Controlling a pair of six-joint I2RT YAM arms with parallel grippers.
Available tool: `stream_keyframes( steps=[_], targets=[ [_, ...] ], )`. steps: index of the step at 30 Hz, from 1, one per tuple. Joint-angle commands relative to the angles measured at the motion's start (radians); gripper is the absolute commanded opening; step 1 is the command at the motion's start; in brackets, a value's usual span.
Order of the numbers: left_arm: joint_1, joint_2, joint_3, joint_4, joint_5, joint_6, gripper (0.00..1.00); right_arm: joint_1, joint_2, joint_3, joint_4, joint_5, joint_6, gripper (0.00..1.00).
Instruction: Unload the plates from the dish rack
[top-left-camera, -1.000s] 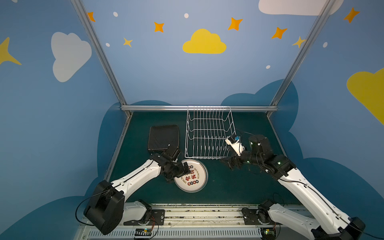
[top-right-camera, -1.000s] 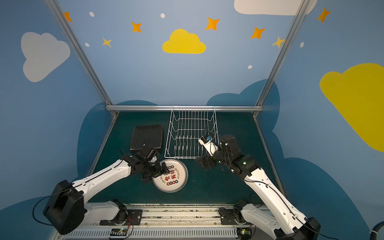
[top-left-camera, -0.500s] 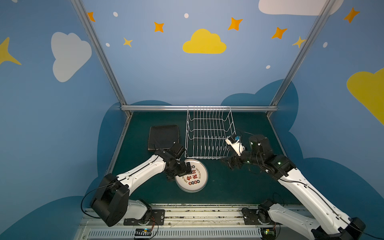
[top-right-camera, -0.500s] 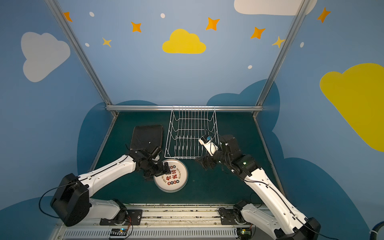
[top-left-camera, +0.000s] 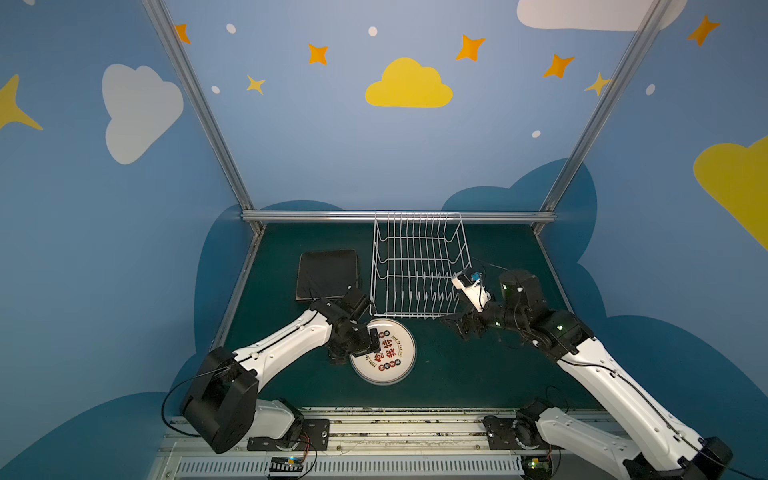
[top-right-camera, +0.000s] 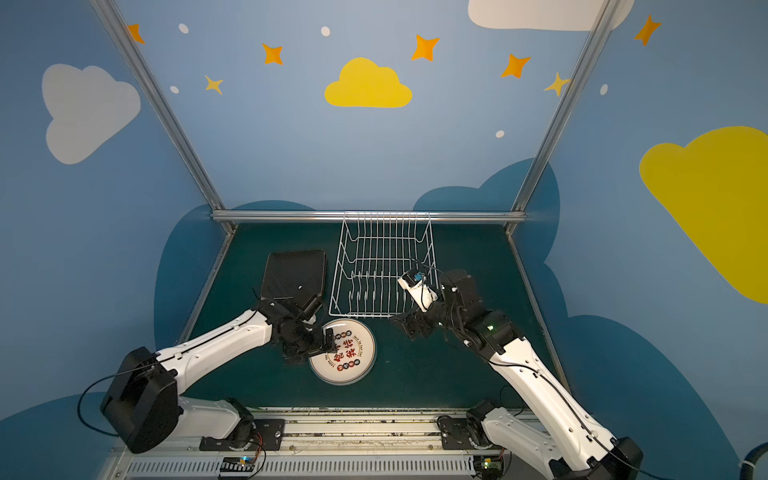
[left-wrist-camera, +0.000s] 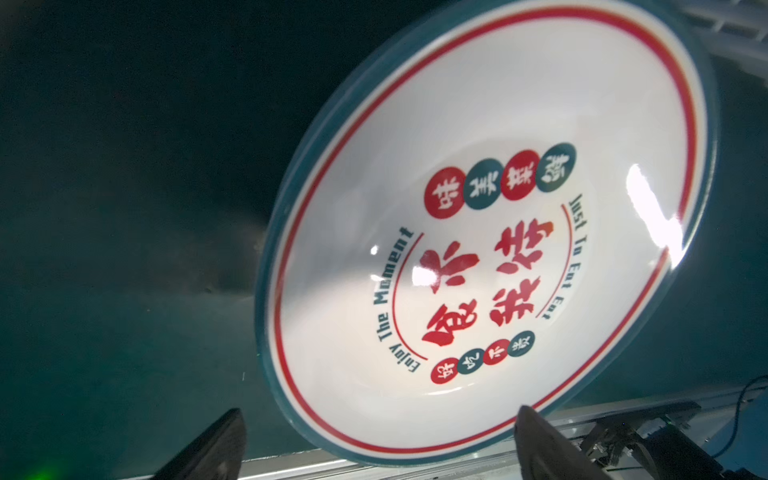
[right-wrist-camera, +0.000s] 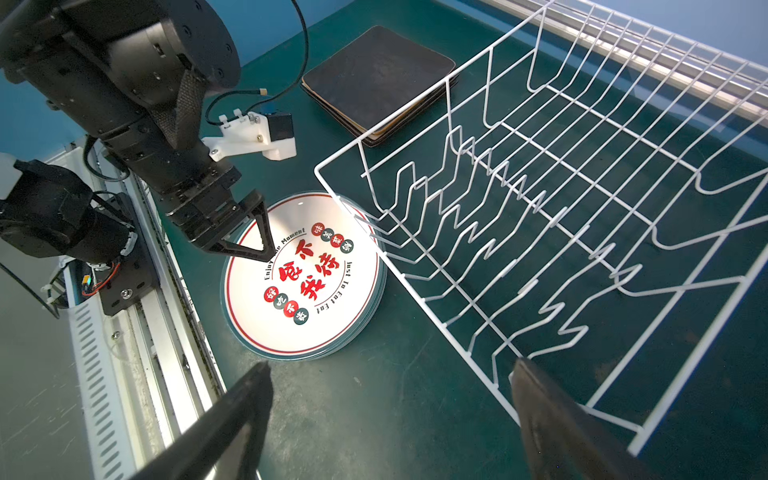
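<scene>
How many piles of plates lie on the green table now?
2. The black square pile lies left of the dish rack; the round printed pile lies in front of it. Plates under the top ones are partly hidden.

One white wire dish rack (top-left-camera: 417, 274) stands far centre. Left of it lies one stack of rounded-square black-backed plates (right-wrist-camera: 374, 75), seemingly three by their edges. Near the rack lies one stack of round white plates (right-wrist-camera: 299, 282); several rims show, but the exact number is unclear.

Both end effectors (left-wrist-camera: 379, 410) (right-wrist-camera: 390, 363), jaws spread wide
</scene>
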Motion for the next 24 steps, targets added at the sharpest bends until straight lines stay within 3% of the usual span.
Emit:
stream_keyframes(
  steps=[1,4,10,17,20,24],
  targets=[
    [0.0,-0.056,0.047,-0.048,-0.066,0.019,0.99,0.005,-0.022,-0.004,0.028,0.015,0.019,0.89],
    [0.0,-0.134,0.083,-0.023,-0.151,0.068,0.99,0.005,-0.051,-0.037,0.086,0.047,0.026,0.89],
    [0.006,-0.387,0.06,0.129,-0.445,0.239,0.99,-0.011,-0.155,-0.107,0.243,0.22,0.107,0.89],
    [0.021,-0.761,-0.279,0.603,-0.784,0.601,0.99,-0.14,-0.26,-0.196,0.335,0.428,0.222,0.94],
    [0.039,-0.828,-0.393,0.72,-0.893,0.723,0.99,-0.231,-0.284,-0.255,0.342,0.53,0.282,0.95],
    [0.09,-0.837,-0.52,0.857,-0.946,0.808,0.99,-0.347,-0.301,-0.394,0.443,0.571,0.335,0.95]
  ],
)
